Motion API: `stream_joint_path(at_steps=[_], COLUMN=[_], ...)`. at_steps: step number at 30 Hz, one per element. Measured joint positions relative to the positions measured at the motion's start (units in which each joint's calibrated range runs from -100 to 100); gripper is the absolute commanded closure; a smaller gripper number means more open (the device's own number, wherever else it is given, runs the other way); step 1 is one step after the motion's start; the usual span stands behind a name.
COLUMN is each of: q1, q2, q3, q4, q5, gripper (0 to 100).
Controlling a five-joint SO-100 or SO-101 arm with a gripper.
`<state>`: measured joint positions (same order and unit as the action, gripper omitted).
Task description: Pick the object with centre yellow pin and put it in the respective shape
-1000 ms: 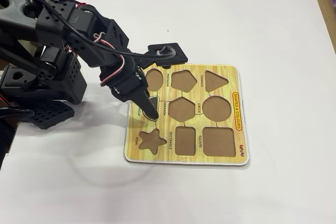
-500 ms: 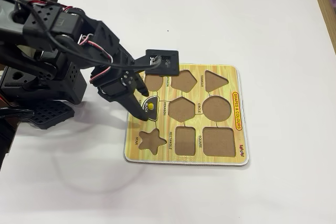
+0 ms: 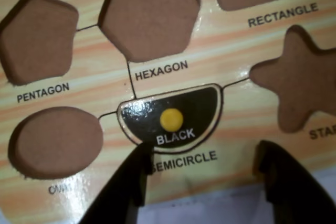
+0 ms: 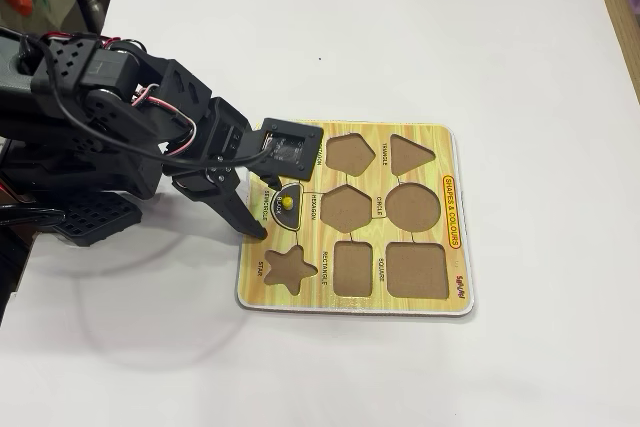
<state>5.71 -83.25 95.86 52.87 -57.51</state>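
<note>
Black semicircle puzzle piece with yellow centre knob (image 3: pixel 170 115) seated in SEMICIRCLE recess (image 3: pixel 214 121) of yellow wood-grain board (image 4: pixel 440 292), frame centre, black pincer (image 3: pixel 202 169) released just below, white worktop (image 4: pixel 450 37).

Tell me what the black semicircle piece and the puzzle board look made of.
Semicircle piece: likely wood or fibreboard under a glossy black printed face, judging by the glare spots; its yellow knob looks like smooth plastic. Puzzle board: probably pressed fibreboard, with a shiny printed wood-grain top and matte brown recess floors.
</note>
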Motion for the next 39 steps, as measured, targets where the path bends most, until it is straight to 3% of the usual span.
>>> stream_joint_path(at_steps=[10,17,23,28,39], q1=[0.0,0.0,0.0,0.5,0.2], q2=[-6.5,-7.7,-7.8,-7.8,-7.8], q3=[2.8,2.8,2.8,2.8,2.8], q4=[0.5,9.7,11.1,11.7,11.8], q5=[-2.2,-2.1,-2.1,1.1,1.9], gripper=[77,77,79,87,87])
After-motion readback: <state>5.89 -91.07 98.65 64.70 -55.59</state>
